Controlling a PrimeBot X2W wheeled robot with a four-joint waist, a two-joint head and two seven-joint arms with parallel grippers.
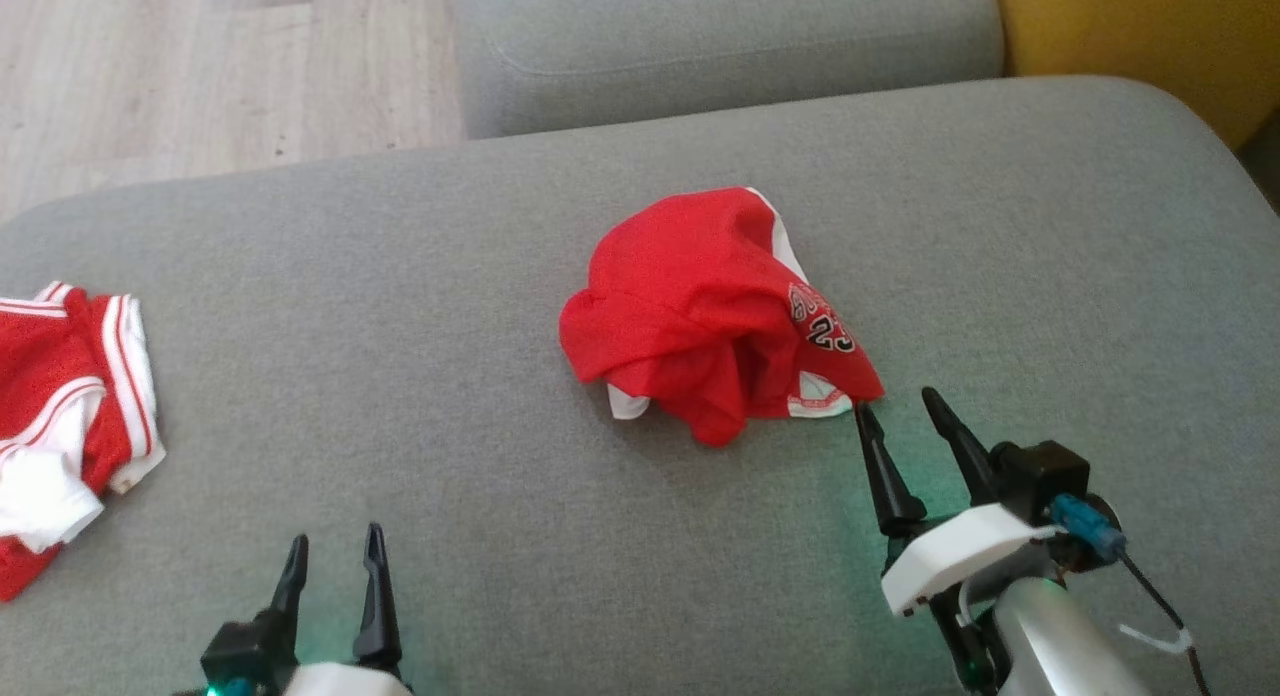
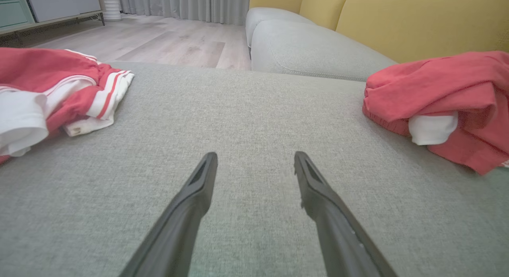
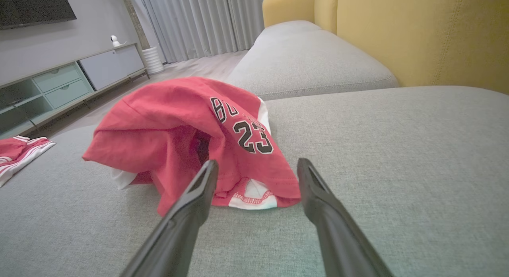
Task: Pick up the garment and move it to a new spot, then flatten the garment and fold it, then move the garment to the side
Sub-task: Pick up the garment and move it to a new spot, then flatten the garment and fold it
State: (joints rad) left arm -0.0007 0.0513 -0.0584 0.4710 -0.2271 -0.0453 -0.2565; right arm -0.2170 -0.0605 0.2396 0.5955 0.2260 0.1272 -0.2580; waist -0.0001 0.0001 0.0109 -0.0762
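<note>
1. I am working over a broad grey sofa cushion [image 1: 400, 276] in a living room. Its woven cover is the flat bed for the whole job.
2. Nearest me, the left pincer [image 1: 336, 536] sits low at the cushion's near edge. Its fingers are spread with nothing between them, over bare fabric and well apart from both garments. I judge it is kept clear here so it is free to take a second hold.
3. The right pincer [image 1: 897, 403] is also spread and empty. Its tips reach just beside the near hem of the jersey; I cannot tell whether they touch it. In the right wrist view the white-trimmed hem lies between the two fingers, so I judge this arm is lined up to pinch that edge.
4. The red jersey [image 1: 700, 306], numbered 23, lies near the middle of the cushion, a little to the right. It is a crumpled mound folded over itself, with white trim poking out underneath. To my eye the flattening is not yet done, and the loose hem is the sensible hold because the heap offers no clear corner.
5. A red-and-white striped garment [image 1: 70, 396] is bunched at the left edge, well apart from the jersey. I take it as none of my business for this step.
6. Farther off are another grey cushion [image 1: 720, 36], pale wood floor [image 1: 200, 66] and a yellow backrest [image 1: 1130, 36]. The right wrist view adds a low cabinet [image 3: 59, 82] and curtains [image 3: 199, 22].
</note>
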